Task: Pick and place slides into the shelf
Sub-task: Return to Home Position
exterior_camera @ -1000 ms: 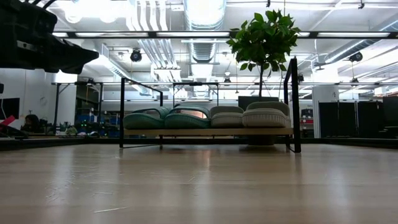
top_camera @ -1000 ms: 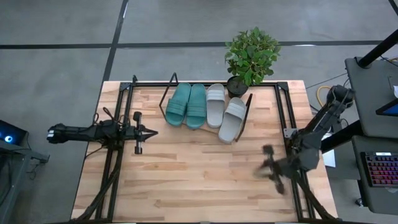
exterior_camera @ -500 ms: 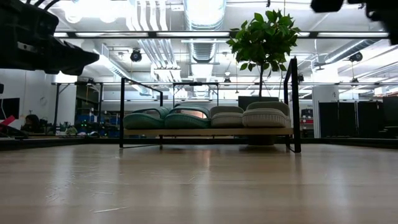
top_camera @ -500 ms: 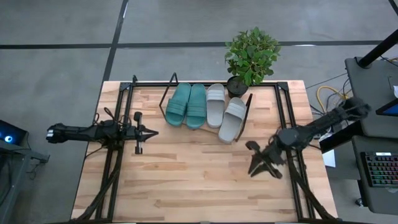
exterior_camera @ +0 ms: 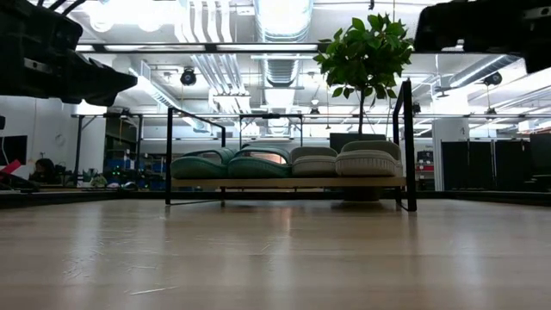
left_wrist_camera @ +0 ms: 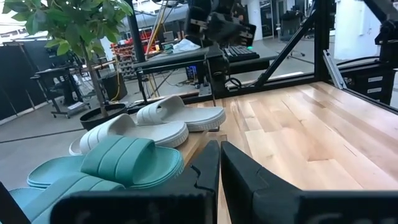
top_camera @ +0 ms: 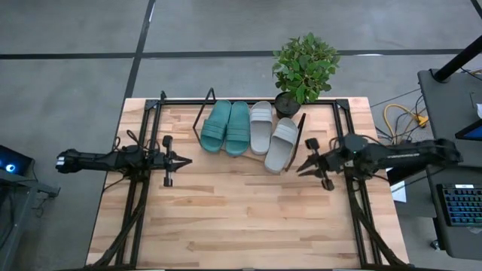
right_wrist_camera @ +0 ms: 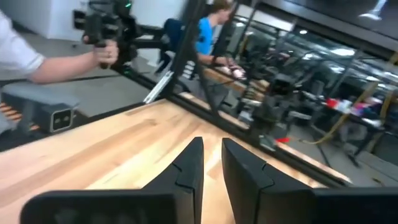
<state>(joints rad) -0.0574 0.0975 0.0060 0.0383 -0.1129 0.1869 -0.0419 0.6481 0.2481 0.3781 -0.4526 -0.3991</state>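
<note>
High view: left claw (top_camera: 185, 159) shut, empty; right claw (top_camera: 301, 168) slightly parted, empty, near the shelf (top_camera: 202, 124).

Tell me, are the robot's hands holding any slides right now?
No, nothing is held. The left hand and right hand are both empty; all four slides rest on the shelf.

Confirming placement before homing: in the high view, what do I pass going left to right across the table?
left gripper → first teal slide → second teal slide → straight grey slide → angled grey slide → right gripper
</note>
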